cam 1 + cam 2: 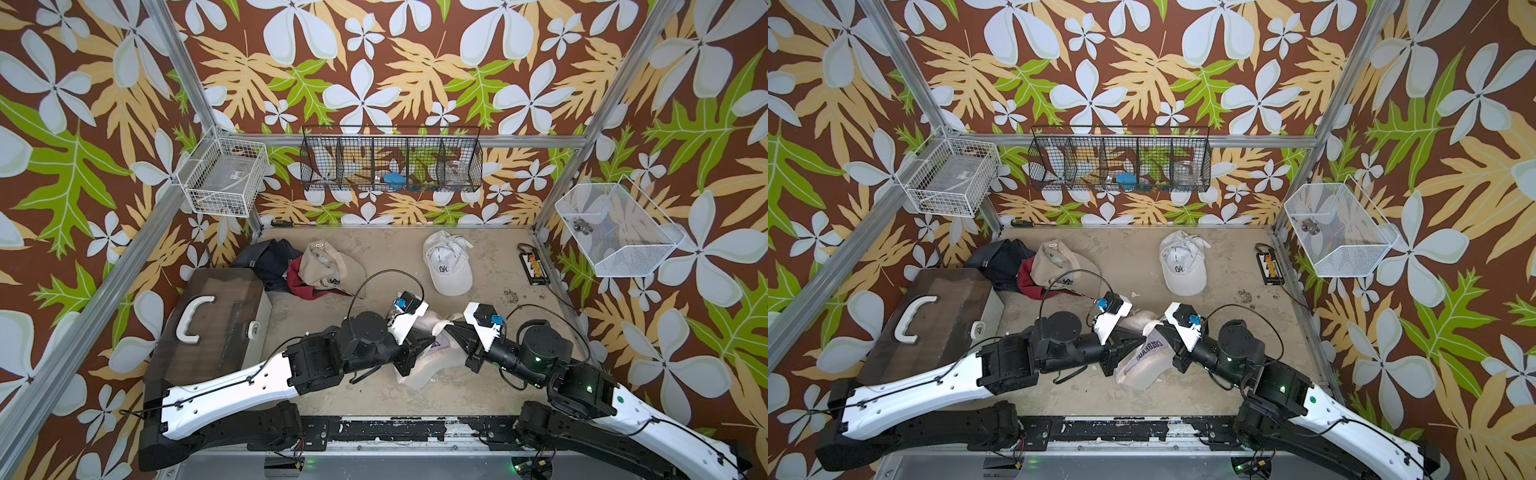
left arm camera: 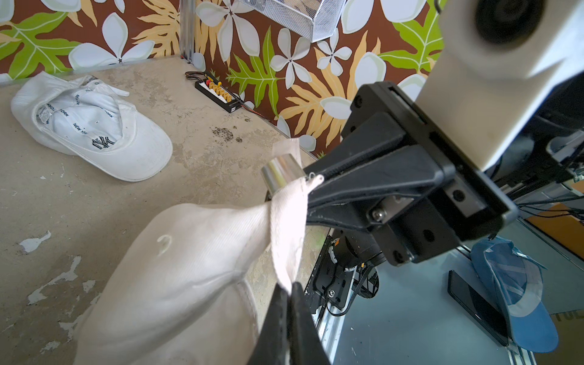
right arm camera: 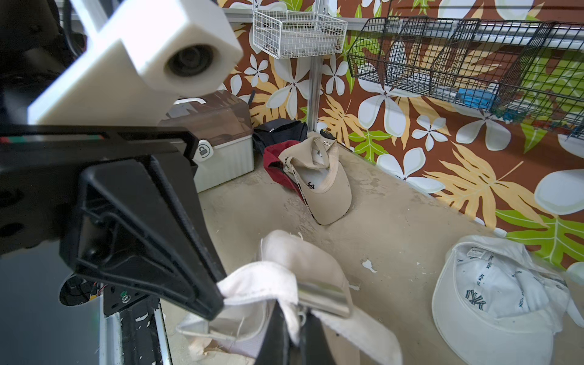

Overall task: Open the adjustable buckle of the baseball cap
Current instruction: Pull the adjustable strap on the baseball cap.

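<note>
Left pincer pinching strap, buckle partly cloth-covered, perhaps closed

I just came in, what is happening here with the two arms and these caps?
Both arms work on the cream cap at the front of the table. The left gripper is shut on its back strap, and the right gripper is shut on the same strap close to the metal buckle. The strap looks threaded through the buckle, so it seems not yet open. A white cap and a tan cap lie untouched farther back.
</note>
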